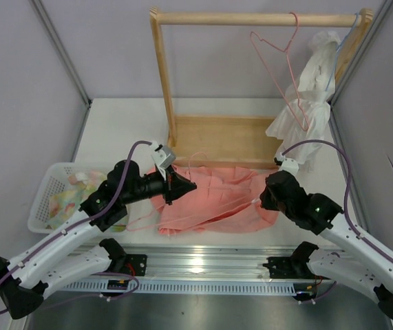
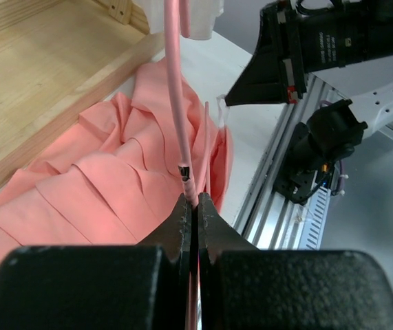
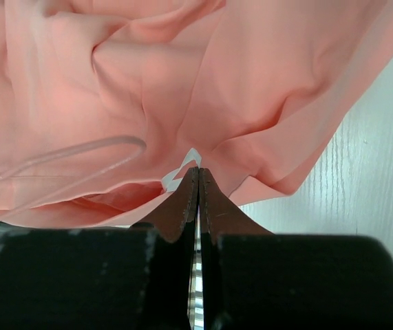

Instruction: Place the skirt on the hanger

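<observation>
We see the left claw (image 2: 190, 203) shut tight on the thin pink hanger (image 2: 174, 89), pinching the wire between its two black fingers. The wire goes up and away from the claw, and its top is cut off by the edge of the left wrist view, so we cannot see the hook there. Under the wire lies the skirt (image 2: 100, 185), soft and pink with many folds. The right claw (image 3: 197, 172) is shut too, and it pinches the edge of the skirt, right by a small white tag (image 3: 186, 161). A loop of hanger wire shows faintly there, and we cannot tell if it is over or under the cloth. From above, the skirt (image 1: 217, 199) lies spread on the white table (image 1: 127, 130), between the two claws and just in front of the wooden rack (image 1: 162, 75). The hanger wire is very thin on the skirt from above and hard to follow. A second pink hanger (image 1: 279, 49) hangs on the rack's bar, next to a white garment (image 1: 313, 89). At the far left sits a white basket (image 1: 48, 182) with pale colored cloth (image 1: 65, 203) inside, partly hidden by the left arm.
</observation>
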Robot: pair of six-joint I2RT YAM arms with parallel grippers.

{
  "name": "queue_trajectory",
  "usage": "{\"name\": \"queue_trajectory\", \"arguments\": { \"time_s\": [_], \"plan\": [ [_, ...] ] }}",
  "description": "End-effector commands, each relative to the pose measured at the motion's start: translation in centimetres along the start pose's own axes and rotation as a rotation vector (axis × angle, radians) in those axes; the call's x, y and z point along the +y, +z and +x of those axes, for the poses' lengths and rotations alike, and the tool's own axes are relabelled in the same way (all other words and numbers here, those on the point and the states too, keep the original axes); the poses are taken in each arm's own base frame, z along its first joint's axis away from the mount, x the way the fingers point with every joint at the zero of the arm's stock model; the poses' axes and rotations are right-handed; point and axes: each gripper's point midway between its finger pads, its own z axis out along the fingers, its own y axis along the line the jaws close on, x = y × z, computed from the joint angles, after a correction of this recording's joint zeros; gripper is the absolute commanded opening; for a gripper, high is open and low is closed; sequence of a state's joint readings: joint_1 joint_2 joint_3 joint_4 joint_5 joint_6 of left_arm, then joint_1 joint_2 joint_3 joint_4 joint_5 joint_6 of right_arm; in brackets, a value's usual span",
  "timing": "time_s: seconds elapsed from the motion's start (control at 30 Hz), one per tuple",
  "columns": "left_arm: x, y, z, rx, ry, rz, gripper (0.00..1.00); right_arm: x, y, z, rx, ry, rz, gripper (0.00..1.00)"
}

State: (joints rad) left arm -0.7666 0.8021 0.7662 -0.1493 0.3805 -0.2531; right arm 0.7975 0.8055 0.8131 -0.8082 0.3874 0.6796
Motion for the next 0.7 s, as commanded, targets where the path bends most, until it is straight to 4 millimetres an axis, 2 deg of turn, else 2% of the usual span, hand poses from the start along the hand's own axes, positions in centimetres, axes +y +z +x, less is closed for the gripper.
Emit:
{"name": "queue_trajectory", "arguments": {
  "time_s": [0.0, 0.2, 0.67],
  "plan": [
    [-1.7, -0.6, -1.0, -0.021, 0.022, 0.075, 0.00, 1.0, -0.9, -2.6, -0.071, 0.011, -0.013, 0.00],
    [-2.2, -0.5, -1.4, -0.029, 0.037, 0.106, 0.00, 2.1, -1.2, -3.9, -0.091, -0.003, -0.047, 0.00],
    [-1.4, 0.1, -2.9, -0.071, 0.059, 0.064, 0.00, 2.6, -0.5, -3.5, -0.071, -0.018, -0.035, 0.00]
  ]
}}
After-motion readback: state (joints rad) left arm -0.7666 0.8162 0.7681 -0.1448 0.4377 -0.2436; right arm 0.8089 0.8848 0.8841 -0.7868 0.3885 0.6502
